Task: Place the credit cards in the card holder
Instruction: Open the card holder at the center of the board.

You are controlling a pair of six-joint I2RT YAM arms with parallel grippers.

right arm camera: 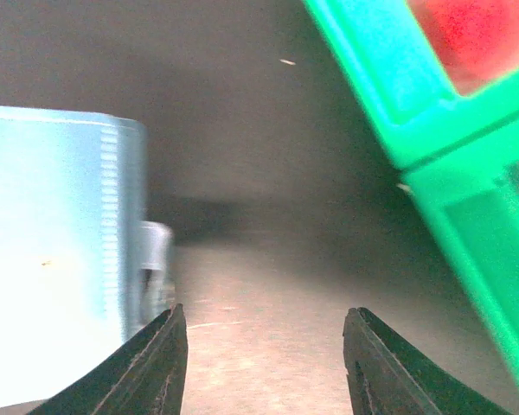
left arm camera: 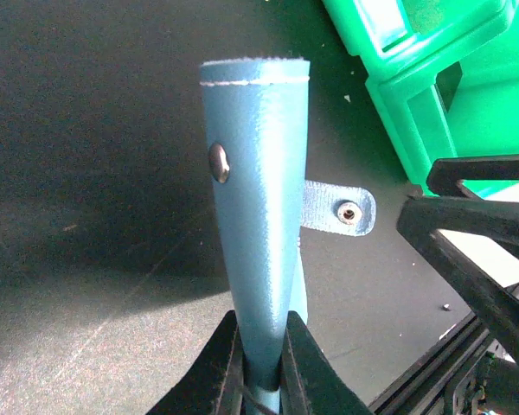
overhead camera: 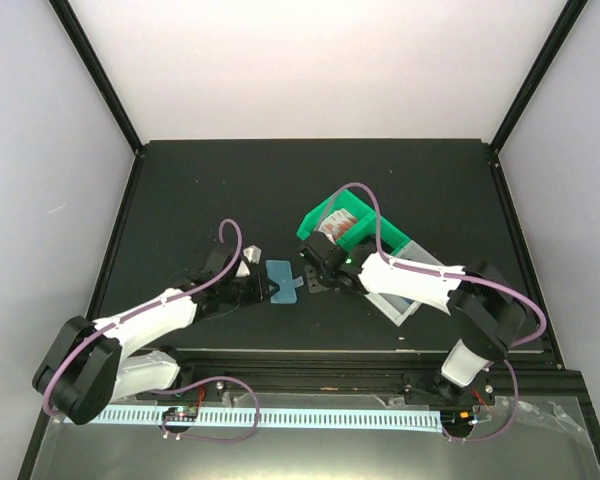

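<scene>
top view: even, bright light from above. the pale walls beyond the wallet are washed out, and the black table around it reads dark with little detail. left wrist view is sharp: the wallet's stitching is crisp, its snap glints, and a soft shadow lies on the table left of it. right wrist view is blurred throughout: the wallet is blown out pale and the bin right of it is smeared.

Card holder grained matt leather-like; green bin glossy plastic
</scene>
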